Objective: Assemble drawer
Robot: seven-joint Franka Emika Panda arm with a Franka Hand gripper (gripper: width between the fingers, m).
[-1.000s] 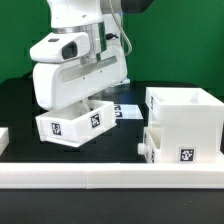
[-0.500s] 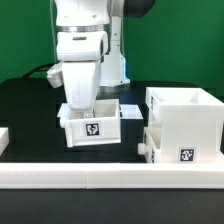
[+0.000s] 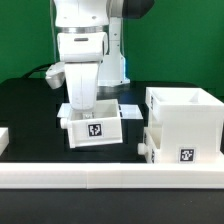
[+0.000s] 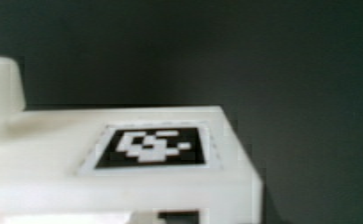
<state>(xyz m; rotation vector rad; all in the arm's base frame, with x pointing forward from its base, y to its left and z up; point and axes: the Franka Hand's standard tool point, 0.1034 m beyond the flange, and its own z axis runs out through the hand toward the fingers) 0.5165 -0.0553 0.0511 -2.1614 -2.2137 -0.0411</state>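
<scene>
Black worktop [image 3: 25, 105], green wall behind. Small white drawer box [image 3: 93, 128] at centre, well apart from the larger white drawer housing [image 3: 183, 125], off toward the exterior view's right. Fingers [image 3: 82, 106] down inside the box — clamped on a wall. Probably light, stiff, smooth plastic — best pinched across one thin wall. Wrist view blurred: only a marker tag [image 4: 151, 147] on white surface.

table [image 3: 25, 105]: black | on it: drawer frame [image 3: 183, 125], marker board [image 3: 128, 108]
</scene>
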